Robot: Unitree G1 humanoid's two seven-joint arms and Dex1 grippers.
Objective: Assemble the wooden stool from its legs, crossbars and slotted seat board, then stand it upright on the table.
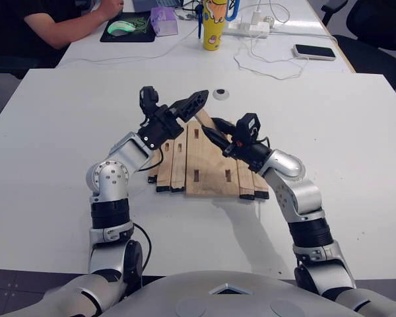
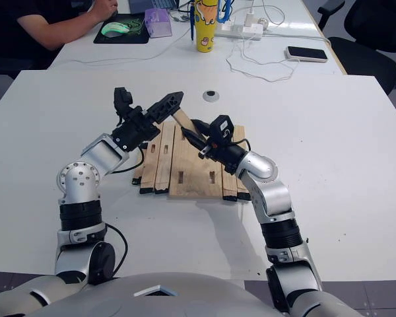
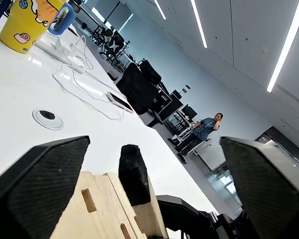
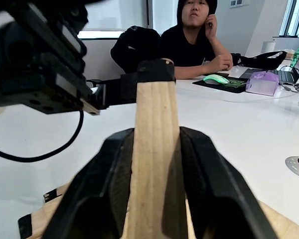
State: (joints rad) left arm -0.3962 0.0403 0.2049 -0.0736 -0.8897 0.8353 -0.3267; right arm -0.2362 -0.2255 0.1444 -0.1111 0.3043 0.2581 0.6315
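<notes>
Right jaws are clamped on a stool leg (image 4: 154, 149) over the seat board (image 1: 201, 165) mid-frame, left jaws wide open by its tip. Leg-fitting step I reckon; next the left jaws close on the tip to take it over.

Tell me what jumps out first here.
Both grippers meet over the middle of the table: the right gripper is shut on a wooden leg, whose black-capped end sits between the fingers of the open left gripper. Beneath them the slotted seat board lies flat among other wooden pieces, nothing assembled yet.
</notes>
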